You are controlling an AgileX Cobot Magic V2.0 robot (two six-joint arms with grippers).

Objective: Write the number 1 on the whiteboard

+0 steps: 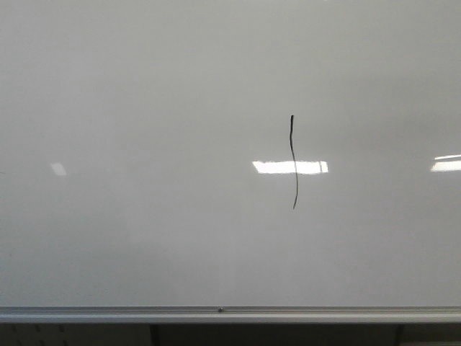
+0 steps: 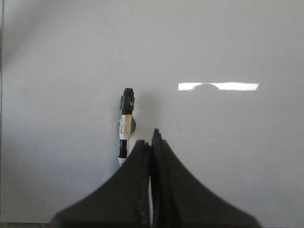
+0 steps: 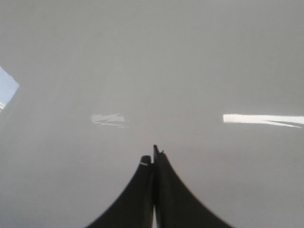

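Observation:
The whiteboard (image 1: 144, 144) fills the front view, pale and glossy. The number 1 (image 1: 293, 162), a thin black wavy vertical stroke, stands right of centre and crosses a bright reflection. Neither gripper shows in the front view. In the left wrist view my left gripper (image 2: 152, 137) is shut, with nothing between its jaws. A marker (image 2: 126, 123) with a black cap and a white labelled barrel lies on a pale surface just beside it. The marker's near end is hidden behind one finger. In the right wrist view my right gripper (image 3: 153, 154) is shut and empty over a plain pale grey surface.
A silver metal rail (image 1: 230, 312) runs along the board's lower edge, with a dark band below it. Bright rectangular light reflections (image 1: 289, 167) lie on the board. A smeared whitish mark (image 3: 109, 119) shows on the surface in the right wrist view.

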